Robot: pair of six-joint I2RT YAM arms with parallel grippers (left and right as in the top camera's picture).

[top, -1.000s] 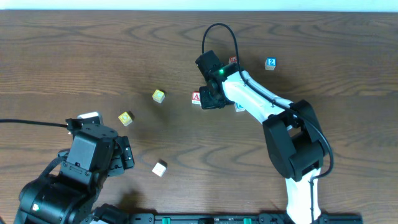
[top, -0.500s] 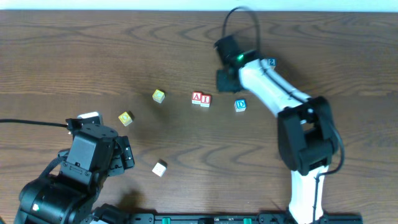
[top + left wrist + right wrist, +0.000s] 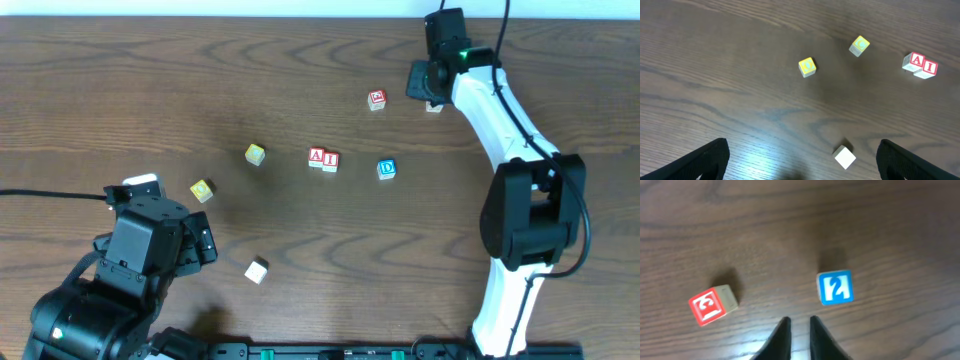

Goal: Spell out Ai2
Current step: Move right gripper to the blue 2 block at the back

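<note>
Right gripper (image 3: 799, 323) swung forward, barely parted, empty | wrist reveals 2 cube (image 3: 835, 287) | left gripper (image 3: 804, 151) spread

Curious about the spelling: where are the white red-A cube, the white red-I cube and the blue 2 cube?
White red-A cube (image 3: 916, 62): left wrist view, top face.
White red-I cube (image 3: 929, 67): left wrist view, top face.
Blue 2 cube (image 3: 835, 287): right wrist view, top face.

Three views, one table (image 3: 150, 80).
My overhead looks straight down from far off. My left wrist camera, tilted at mid-height, shares the A cube (image 3: 910, 60) and I cube (image 3: 927, 68), upper right. My right wrist camera, close and downward, shares the red-framed cube (image 3: 710, 305), lower left.
</note>
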